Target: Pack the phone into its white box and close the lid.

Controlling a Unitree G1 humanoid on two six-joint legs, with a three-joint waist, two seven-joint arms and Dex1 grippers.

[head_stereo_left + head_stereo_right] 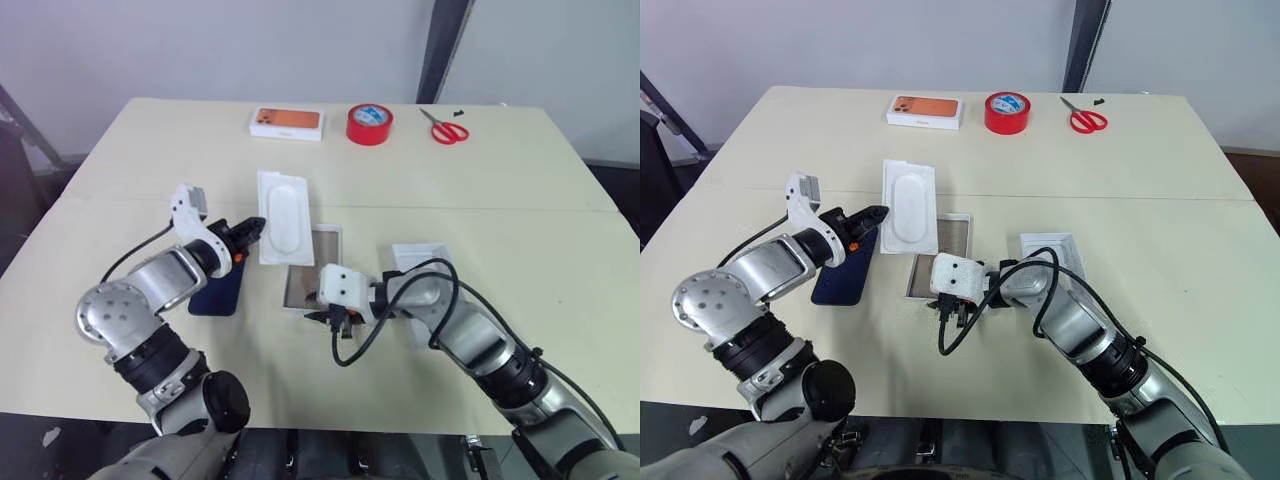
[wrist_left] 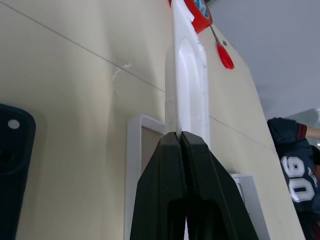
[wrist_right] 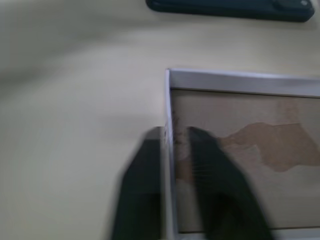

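Phone (image 1: 219,290): slim, dark navy, rounded corners, with a small lens cluster at one corner of its back; it is lying flat on the tabletop (image 1: 140,160), partly under the left arm and just left of the lid.
Lid (image 1: 312,270): white-rimmed rectangle lying inside-up, showing a brownish, blotchy cardboard lining; it is sitting at the middle of the tabletop between the two arms.
Box (image 1: 425,262): plain white cardboard base with low walls, resting right of the lid and partly hidden behind the right forearm.
Insert (image 1: 283,217): flat white tray, matte, with a long rounded recess pressed into it; it is overlapping the lid's far edge.
Left gripper (image 1: 252,231): its black jaws are pressing together on the left edge of the insert, pinching the thin white sheet.
Right gripper (image 3: 175,150): its jaws are straddling the lid's white rim, one finger outside and one over the brown lining; whether they are actually clamping the rim cannot be told.
Far edge: an orange-topped box (image 1: 287,122), a roll of red tape (image 1: 369,124) and red-handled scissors (image 1: 446,128) are lying in a row, well apart from the arms.
Tabletop: smooth, pale cream, with a faint seam running across it.
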